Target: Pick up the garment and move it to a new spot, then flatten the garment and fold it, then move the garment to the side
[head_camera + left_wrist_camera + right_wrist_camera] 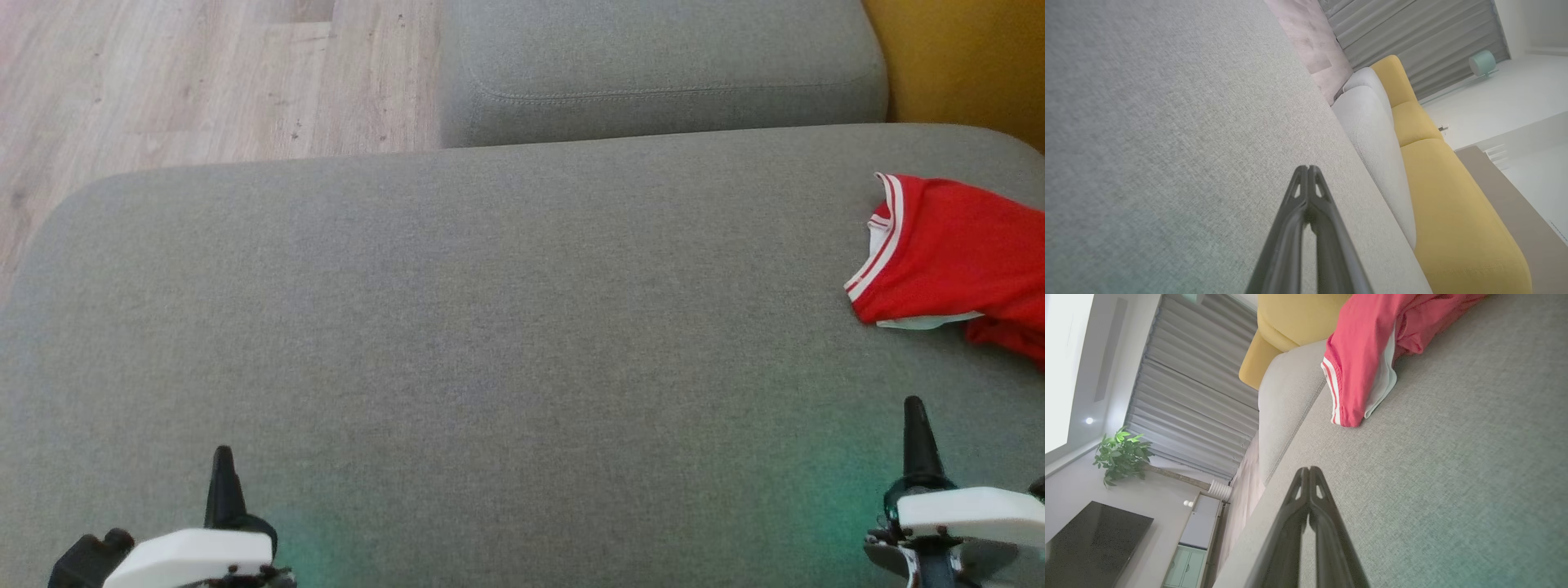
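A red garment (955,253) with white stripes on its trim lies crumpled at the right edge of the grey sofa seat (490,327); the right wrist view shows the garment (1363,355) ahead of the fingers. My right gripper (916,408) hovers low over the seat, a short way in front of the garment, fingers shut with nothing between them; its tips (1309,470) meet. My left gripper (222,456) sits at the lower left, far from the garment, also shut and empty, its tips (1307,169) pressed together.
A grey sofa cushion (661,73) stands behind the seat, with a yellow cushion (963,57) to its right. Wooden floor (204,73) lies beyond the seat's left and far edges. A wide stretch of bare seat spans between the grippers.
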You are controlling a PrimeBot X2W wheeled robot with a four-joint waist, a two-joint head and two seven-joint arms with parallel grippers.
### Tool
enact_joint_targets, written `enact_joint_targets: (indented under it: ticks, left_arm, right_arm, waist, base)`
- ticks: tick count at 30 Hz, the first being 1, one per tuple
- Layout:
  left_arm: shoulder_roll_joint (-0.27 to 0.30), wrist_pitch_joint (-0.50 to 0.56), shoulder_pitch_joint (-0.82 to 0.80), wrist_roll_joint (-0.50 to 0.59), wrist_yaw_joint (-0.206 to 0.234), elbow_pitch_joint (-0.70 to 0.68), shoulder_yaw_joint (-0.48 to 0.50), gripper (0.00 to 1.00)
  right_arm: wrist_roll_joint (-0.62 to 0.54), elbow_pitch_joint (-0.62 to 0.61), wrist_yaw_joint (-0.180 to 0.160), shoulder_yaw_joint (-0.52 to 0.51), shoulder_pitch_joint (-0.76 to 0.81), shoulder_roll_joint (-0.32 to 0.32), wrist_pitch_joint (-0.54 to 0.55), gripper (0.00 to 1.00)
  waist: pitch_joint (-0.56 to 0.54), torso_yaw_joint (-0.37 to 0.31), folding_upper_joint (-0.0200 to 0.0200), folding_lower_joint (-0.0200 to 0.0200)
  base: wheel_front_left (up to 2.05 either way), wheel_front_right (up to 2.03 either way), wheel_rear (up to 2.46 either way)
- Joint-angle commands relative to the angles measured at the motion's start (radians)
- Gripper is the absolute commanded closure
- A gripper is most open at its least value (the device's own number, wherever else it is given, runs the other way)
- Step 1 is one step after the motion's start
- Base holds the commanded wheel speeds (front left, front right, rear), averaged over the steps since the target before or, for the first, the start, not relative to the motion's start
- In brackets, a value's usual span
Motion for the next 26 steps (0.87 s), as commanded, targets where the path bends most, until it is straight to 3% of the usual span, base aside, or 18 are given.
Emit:
enact_joint_targets:
  ticks: [1, 26]
  left_arm:
    - [0.002, 0.011, -0.063, -0.035, -0.013, -0.04, 0.036, 1.0]
    - [0.002, 0.08, -0.101, -0.315, -0.039, -0.057, 0.078, 1.0]
  right_arm:
    - [0.041, -0.039, 0.0, 0.009, -0.059, -0.008, 0.009, 1.0]
    - [0.347, -0.044, -0.001, 0.005, -0.111, -0.01, 0.076, 1.0]
  waist:
    - [0.0, -0.001, 0.0, 0.0]
    - [0.004, -0.021, 0.0, 0.0]
  base:
    - [0.0, 0.0, 0.0]
    - [0.0, 0.0, 0.0]
